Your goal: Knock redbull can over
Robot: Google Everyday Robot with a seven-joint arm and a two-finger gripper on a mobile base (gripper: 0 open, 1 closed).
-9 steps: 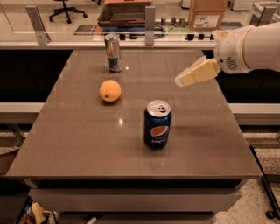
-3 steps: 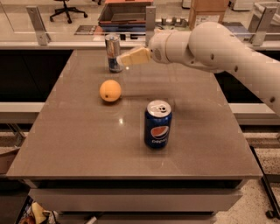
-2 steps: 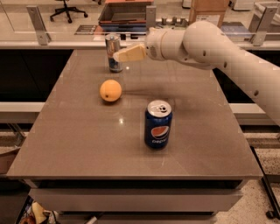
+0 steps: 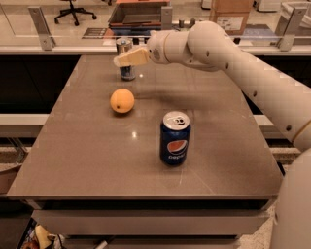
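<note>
Since the earliest frame we see the end effector (image 4: 121, 60) swing across the counter (image 4: 92, 160). It now sits beyond the Pepsi can (image 4: 175, 138) and to its left in the view, right in front of the redbull can (image 4: 128, 73). Its tan tip crosses the middle of that can and hides that band of it. We cannot tell whether it touches the can, but the end effector is open.

The white arm (image 4: 233, 53) reaches in from the right, and its lower part is cut off at the frame edge.

The redbull can stands upright near the far edge of the counter, behind and left of the Pepsi can. We make out a silver top above the end effector and a dark blue-and-silver base below it. It is slimmer than the Pepsi can.

An orange (image 4: 121, 100) lies left of the Pepsi can and a little farther back, between it and the redbull can. The counter is a brown, faintly glossy slab. Behind it we see a low glass partition (image 4: 41, 26), an office chair (image 4: 73, 8) and a cardboard box (image 4: 232, 14).
</note>
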